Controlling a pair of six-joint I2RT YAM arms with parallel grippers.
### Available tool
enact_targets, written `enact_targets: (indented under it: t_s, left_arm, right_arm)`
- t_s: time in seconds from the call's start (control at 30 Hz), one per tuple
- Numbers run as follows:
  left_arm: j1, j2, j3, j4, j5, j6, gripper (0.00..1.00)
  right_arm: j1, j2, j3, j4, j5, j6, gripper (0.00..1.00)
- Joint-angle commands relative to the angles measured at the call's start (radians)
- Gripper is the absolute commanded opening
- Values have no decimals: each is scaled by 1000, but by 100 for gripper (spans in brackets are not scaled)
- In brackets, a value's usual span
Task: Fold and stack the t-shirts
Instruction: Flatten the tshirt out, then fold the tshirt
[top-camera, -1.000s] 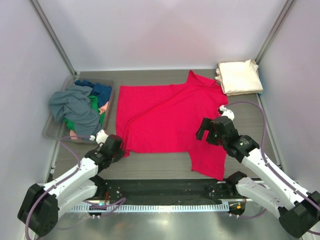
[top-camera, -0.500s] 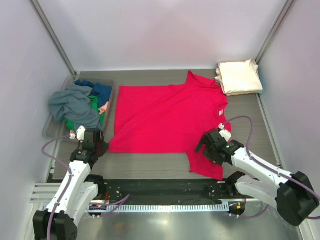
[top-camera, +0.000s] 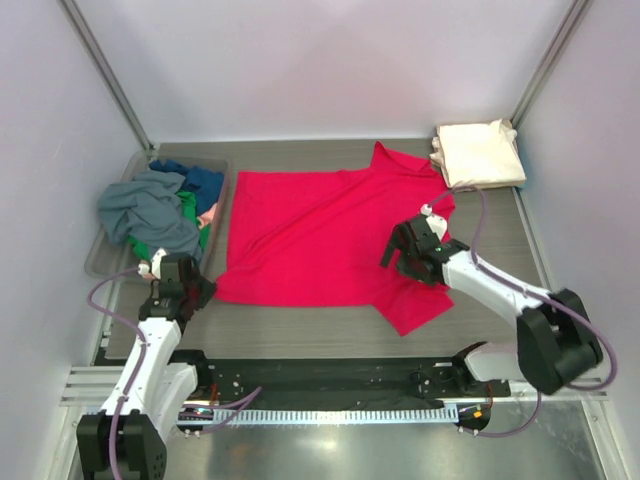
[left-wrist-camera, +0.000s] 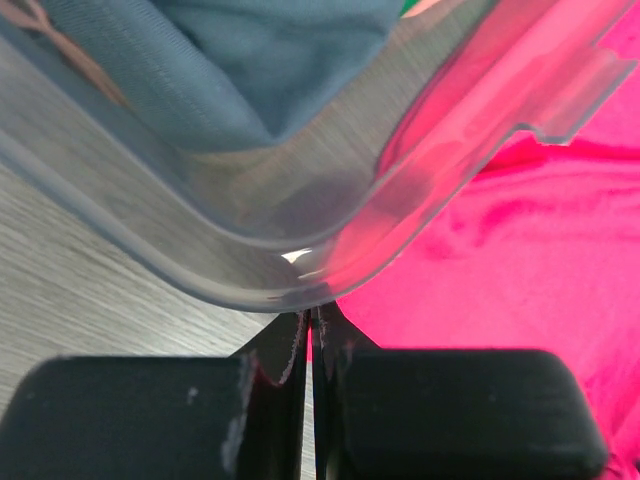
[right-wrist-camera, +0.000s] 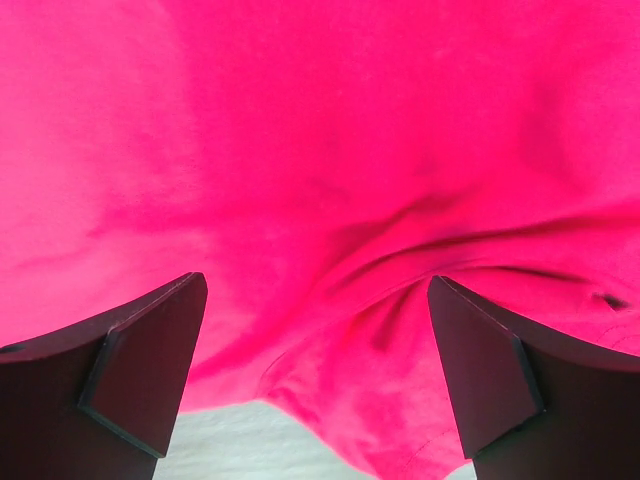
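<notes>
One cream shirt lies folded at the bench's far right corner. The red shirt is spread mid-bench, not yet folded. A heap waits in the bin at the left edge. The right claw gapes wide above the red shirt, empty. The left claw is pressed closed beside the bin; whether it pinches cloth is hidden.

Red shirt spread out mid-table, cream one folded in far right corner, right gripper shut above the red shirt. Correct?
Not quite. The right gripper is open, not shut: the right wrist view shows its fingers wide apart over the red shirt. The rest holds: red shirt spread out, cream shirt folded in the far right corner.
</notes>
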Motion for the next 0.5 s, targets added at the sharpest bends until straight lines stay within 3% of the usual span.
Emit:
enact_targets:
  t_s: [0.0, 0.17, 0.27, 0.4, 0.47]
  left_arm:
    - [8, -24, -7, 58, 32, 22, 0]
    - [10, -21, -29, 89, 55, 22, 0]
    - [8, -20, -41, 102, 65, 21, 0]
    - [10, -24, -43, 102, 75, 21, 0]
    - [8, -26, -43, 104, 74, 21, 0]
  right_arm:
    - [26, -161, -34, -114, 89, 87, 98]
    - [99, -385, -163, -284, 100, 301, 93]
    - [136, -428, -240, -320, 97, 393, 85]
    - [200, -434, -332, -306, 65, 471, 68]
    - [240, -431, -346, -294, 67, 508, 65]
